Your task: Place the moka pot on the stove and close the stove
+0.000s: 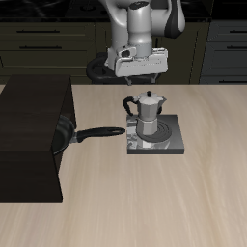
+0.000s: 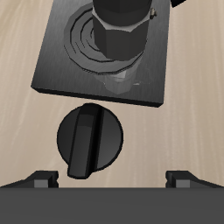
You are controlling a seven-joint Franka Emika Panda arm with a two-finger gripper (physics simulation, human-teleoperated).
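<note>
The silver moka pot (image 1: 147, 114) stands upright on the grey stove (image 1: 170, 144), over its round coil. In the wrist view the moka pot (image 2: 122, 26) covers part of the dark spiral coil on the stove (image 2: 59, 66). The black knob (image 2: 91, 140) lies on the stove's side nearest the gripper. My gripper (image 1: 139, 77) hangs above and behind the pot, apart from it. It is open, with the gripper (image 2: 112, 179) fingertips wide apart and nothing between them, and the knob is just ahead of them.
A black frying pan (image 1: 66, 135) lies beside the stove, its long handle (image 1: 100, 132) pointing at the plate. A large black box (image 1: 29, 135) stands past the pan. Dark cabinets run behind the table.
</note>
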